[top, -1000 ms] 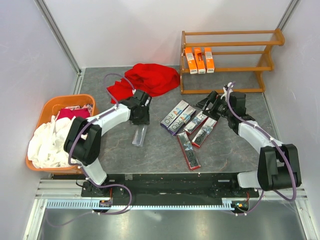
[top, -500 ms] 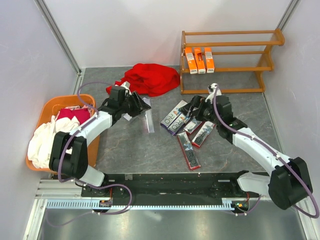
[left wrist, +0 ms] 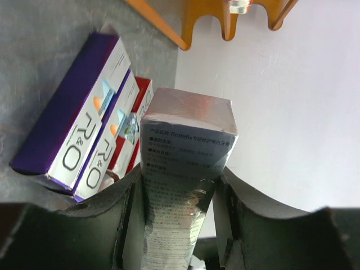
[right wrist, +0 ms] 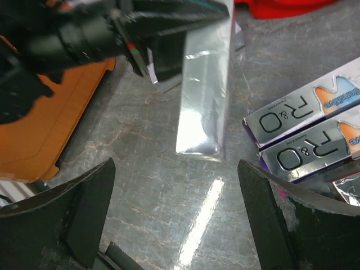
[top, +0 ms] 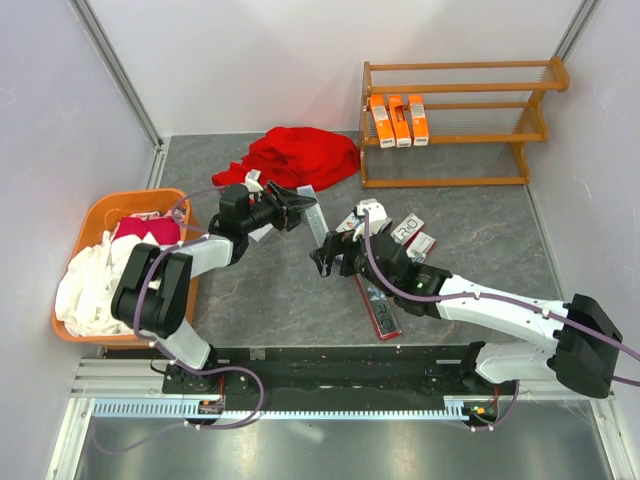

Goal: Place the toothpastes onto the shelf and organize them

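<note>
The bench (top: 270,295) has a dark grey surface with a pattern like stone, and a metal rail (top: 330,408) runs along its near edge. White walls (top: 250,60) close the space on three sides.

Well in front of the shelf (top: 455,90), nearest to the arm bases, lies a red-edged toothpaste box (top: 381,312). Just beyond it the right gripper (right wrist: 175,164) hovers over the bench, its jaws wide apart and holding nothing. Between it and the shelf lie two purple and silver boxes (right wrist: 304,118) side by side, with "R&O" in large letters.

Further left of the shelf, the left gripper (top: 292,212) has its jaws closed on a silver-grey toothpaste box (left wrist: 188,135), which is held above the bench. Its face carries small Chinese print that I cannot read surely.

An orange basket (top: 90,215) with cloths stands far left of the shelf. A red cloth (top: 300,158) lies just left of the shelf.

Three orange boxes (top: 398,120) stand upright together on the middle tier of the shelf, at its left end.
</note>
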